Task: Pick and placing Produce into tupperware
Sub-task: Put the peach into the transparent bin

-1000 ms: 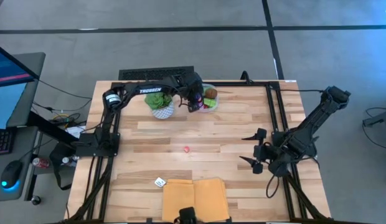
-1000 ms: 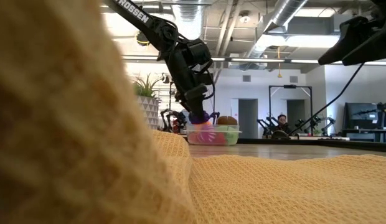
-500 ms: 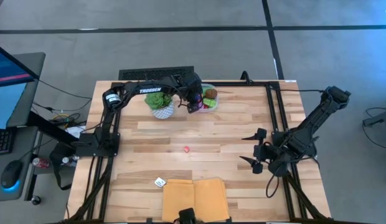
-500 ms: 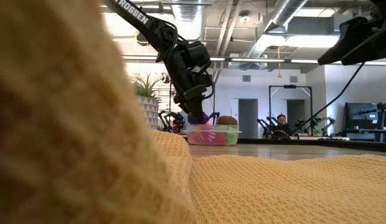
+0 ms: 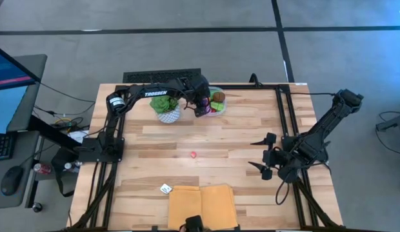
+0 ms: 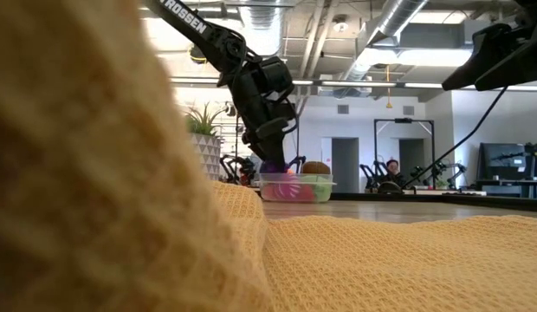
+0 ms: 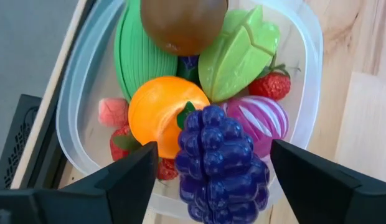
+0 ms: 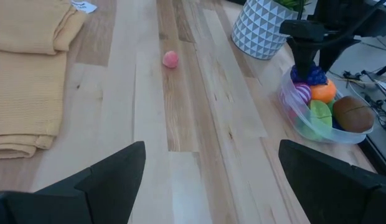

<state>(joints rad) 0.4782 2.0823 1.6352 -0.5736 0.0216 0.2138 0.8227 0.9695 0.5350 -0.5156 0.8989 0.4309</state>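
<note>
Purple grape bunch (image 7: 221, 158) sits on top of the pile in the tupperware (image 7: 305, 106), at the table's far edge, just right of the plant pot (image 5: 168, 115). Tub is already crowded: orange (image 7: 162, 115), brown kiwi-like piece (image 7: 180, 22), green star fruit (image 7: 240, 53), green ribbed piece (image 7: 140, 53), purple-striped onion (image 7: 264, 118), strawberries (image 7: 271, 86).

Left gripper (image 5: 201, 105) hangs directly over the tub's near-left side, fingers spread wide either side of the grapes, not touching them, holding nothing. Looks like the release step of a placement, grapes dropped in.

One pink piece (image 5: 193, 154) is out on the bare wood mid-table, well apart from the tub. Next move, I'd guess: lift clear, travel near to it, grasp it.

Right gripper (image 5: 268, 158) is parked at the right side, open, empty. Yellow cloth (image 5: 201, 205) at the near edge.
</note>
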